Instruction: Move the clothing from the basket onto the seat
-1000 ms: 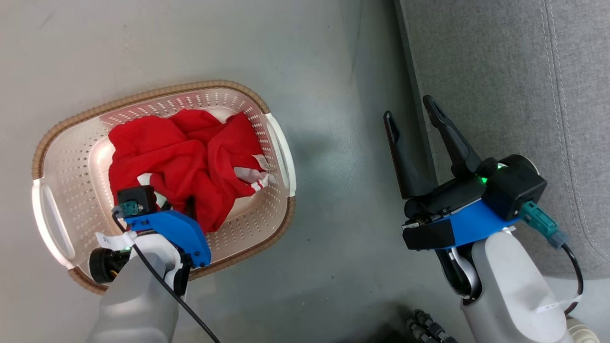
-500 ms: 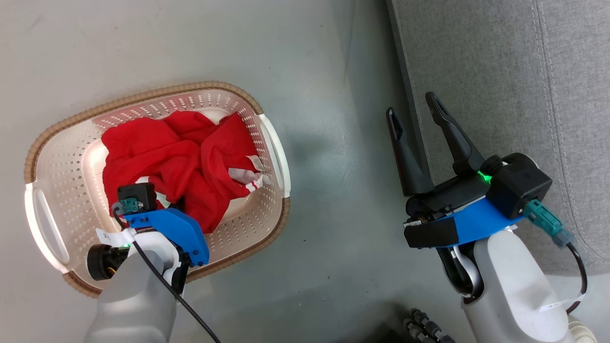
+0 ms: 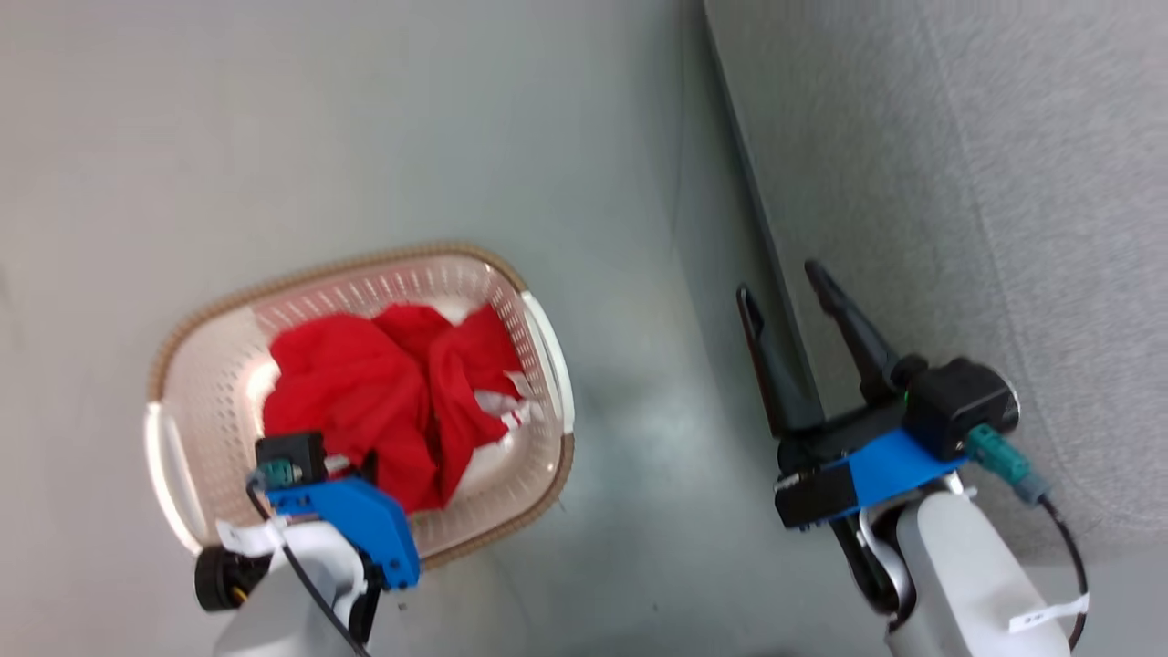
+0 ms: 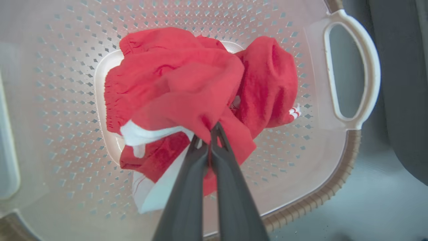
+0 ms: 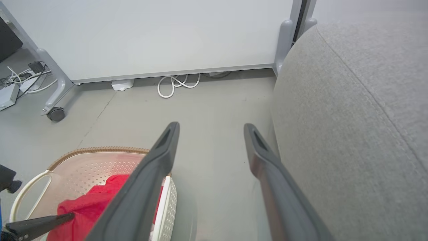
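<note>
The cream perforated basket [image 3: 538, 338] [image 4: 347, 83] [image 5: 100, 150] stands on the grey floor, left of the seat. The red clothing [image 3: 365, 401] [image 4: 187, 83] [image 5: 87, 211] with white trim lies bunched inside it. My left gripper [image 4: 210, 129] is shut on a fold of the red fabric, pulling it up into a peak. In the head view the blue left wrist mount [image 3: 356, 520] covers those fingers. My right gripper [image 3: 780, 283] [image 5: 210, 126] hangs open and empty over the floor beside the edge of the light grey seat [image 3: 985, 201] [image 5: 361, 110].
A white panel on a wheeled grey frame [image 5: 53, 110] stands across the floor beyond the basket, with white cables [image 5: 177, 83] coiled at its foot. Bare grey floor [image 3: 639, 411] separates the basket from the seat.
The whole head picture has shifted and the basket looks smaller, so the camera moved. The red clothing now looks more gathered under my left gripper. The right gripper stays open.
</note>
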